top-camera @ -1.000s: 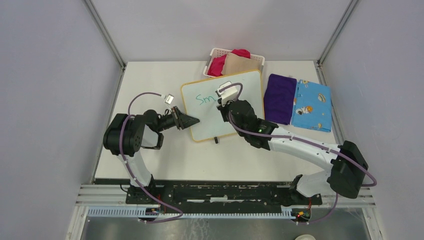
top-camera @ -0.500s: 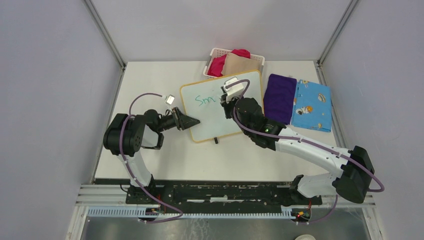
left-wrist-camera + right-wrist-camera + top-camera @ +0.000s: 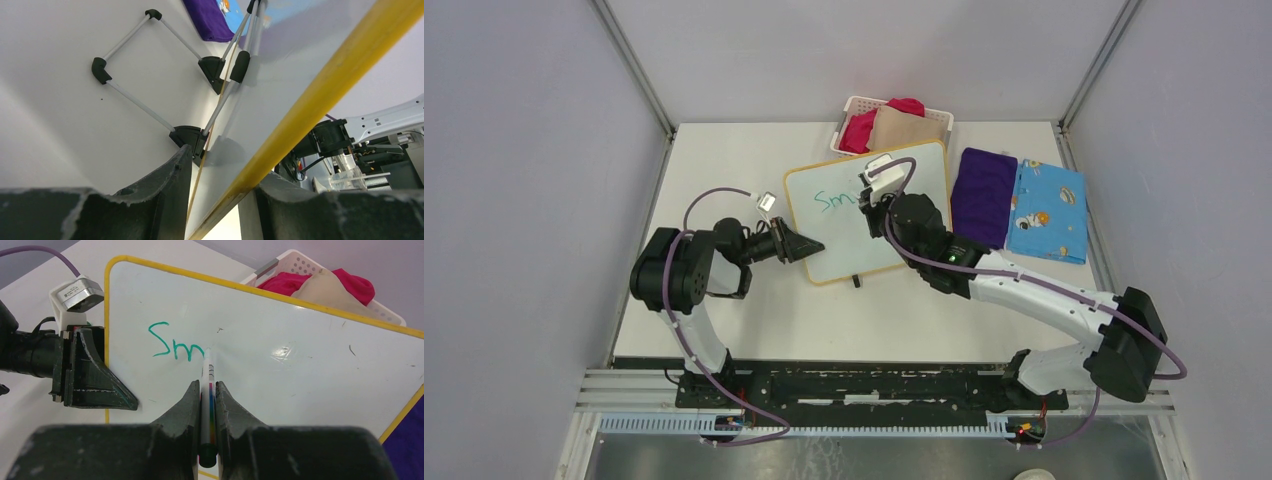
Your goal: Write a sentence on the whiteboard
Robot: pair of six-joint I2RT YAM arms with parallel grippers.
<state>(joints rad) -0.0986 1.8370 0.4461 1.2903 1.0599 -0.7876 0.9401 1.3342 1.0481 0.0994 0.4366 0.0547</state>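
Since half a second ago, the right gripper (image 3: 867, 203) has shifted slightly back toward the left edge of the table (image 3: 724, 160). The whiteboard (image 3: 904, 170) and the left gripper (image 3: 817, 244) have kept their places.

Top view:
- The whiteboard lies mid-table, its far edge just beside the basket (image 3: 939, 120) at the table's far edge.
- The left gripper straddles the board's left edge, close to its near-left corner. The left arm is folded low, with the forearm pointing right.
- The right arm reaches diagonally from the near-right corner, with the wrist over the board's upper middle.
- The green writing (image 3: 834, 200) reads "Sm".
- A purple cloth (image 3: 982, 197) and a blue patterned cloth (image 3: 1047, 210) lie to the right of the board.

Left wrist view:
- The board's yellow frame passes between the two fingers (image 3: 165, 190), which are partly open around that edge.
- Two black feet (image 3: 190, 137) joined by thin rods sit on the board's underside.

Right wrist view:
- The fingers are closed on a marker (image 3: 208, 367), which is held lengthwise between them.
- The marker's tip touches the board just right of the "m".
- Print on the marker's barrel is too small to read.
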